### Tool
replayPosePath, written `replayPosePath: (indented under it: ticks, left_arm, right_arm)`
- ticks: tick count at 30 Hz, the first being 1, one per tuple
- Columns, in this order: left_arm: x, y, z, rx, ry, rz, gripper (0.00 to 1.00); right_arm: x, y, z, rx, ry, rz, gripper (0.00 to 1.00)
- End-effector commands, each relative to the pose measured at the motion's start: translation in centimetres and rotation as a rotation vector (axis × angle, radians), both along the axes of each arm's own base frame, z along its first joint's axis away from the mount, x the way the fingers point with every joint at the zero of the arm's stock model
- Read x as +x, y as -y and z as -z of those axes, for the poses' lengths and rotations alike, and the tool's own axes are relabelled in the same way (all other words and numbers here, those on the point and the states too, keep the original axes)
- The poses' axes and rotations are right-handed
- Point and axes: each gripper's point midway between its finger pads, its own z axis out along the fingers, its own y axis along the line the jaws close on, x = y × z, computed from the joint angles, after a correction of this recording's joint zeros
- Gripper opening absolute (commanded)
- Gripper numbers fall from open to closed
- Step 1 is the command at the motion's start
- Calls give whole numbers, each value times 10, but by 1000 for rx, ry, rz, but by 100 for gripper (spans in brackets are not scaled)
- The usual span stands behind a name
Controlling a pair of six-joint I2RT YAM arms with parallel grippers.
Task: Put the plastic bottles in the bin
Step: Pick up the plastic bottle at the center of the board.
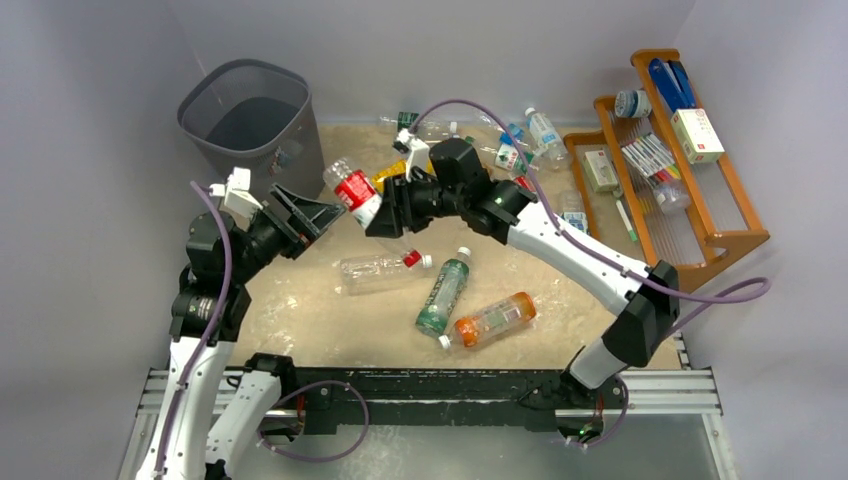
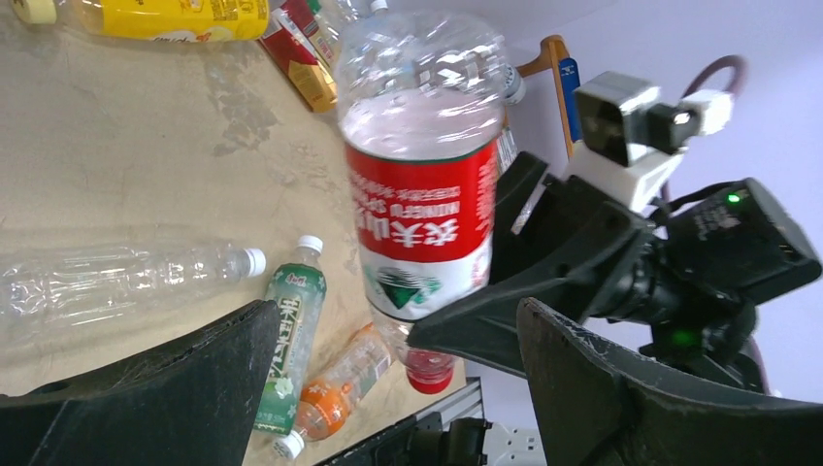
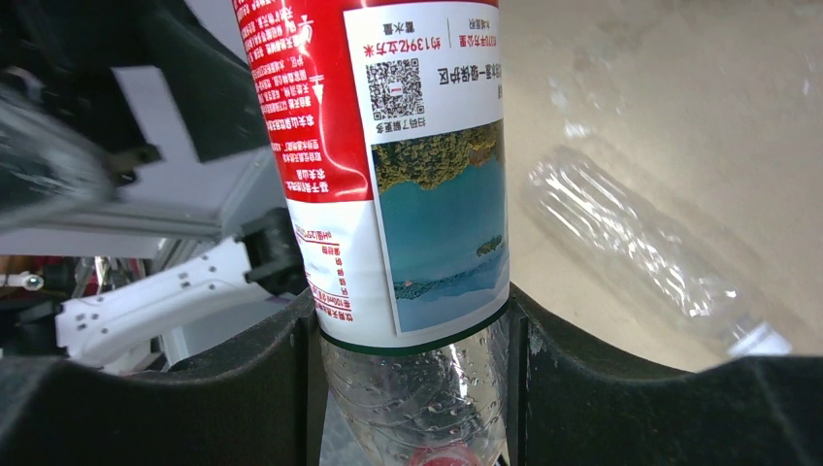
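Observation:
A clear plastic bottle with a red and white label (image 1: 352,188) hangs in the air over the table's left middle. My right gripper (image 1: 385,212) is shut on its clear shoulder just above the red cap (image 3: 412,330); the label (image 3: 388,146) rises out of the jaws. My left gripper (image 1: 322,222) stands open facing that bottle (image 2: 422,194), whose lower end shows between the wide-spread fingers (image 2: 223,379) without touching them. The dark grey bin (image 1: 195,100) stands at the back left, behind the left arm.
On the table lie a clear bottle with a white cap (image 1: 380,268), a green one (image 1: 443,292) and an orange one (image 1: 490,320). A yellow bottle (image 1: 390,172) and several more (image 1: 530,135) lie at the back. The orange wooden rack (image 1: 700,235) stands at the right.

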Motion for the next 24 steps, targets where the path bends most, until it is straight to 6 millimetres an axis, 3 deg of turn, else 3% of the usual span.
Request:
replayPosePath:
  ticks: [1, 11, 13, 20, 24]
  left_arm:
    - [4, -2, -30, -1, 71, -17, 92]
    - [26, -2, -86, -102, 174, -59, 93]
    - [30, -7, -93, -102, 185, -90, 92]
    - [55, -11, -80, -56, 143, -132, 92]
    - [64, -12, -67, -31, 110, -141, 79]
  right_arm:
    - [-3, -13, -40, 29, 12, -19, 45]
    - [3, -42, -73, 7, -44, -56, 43]
    - [6, -43, -92, 9, -21, -59, 43]
    - [-5, -47, -110, 57, -47, -113, 43]
    - [-11, -44, -109, 61, -37, -138, 43]
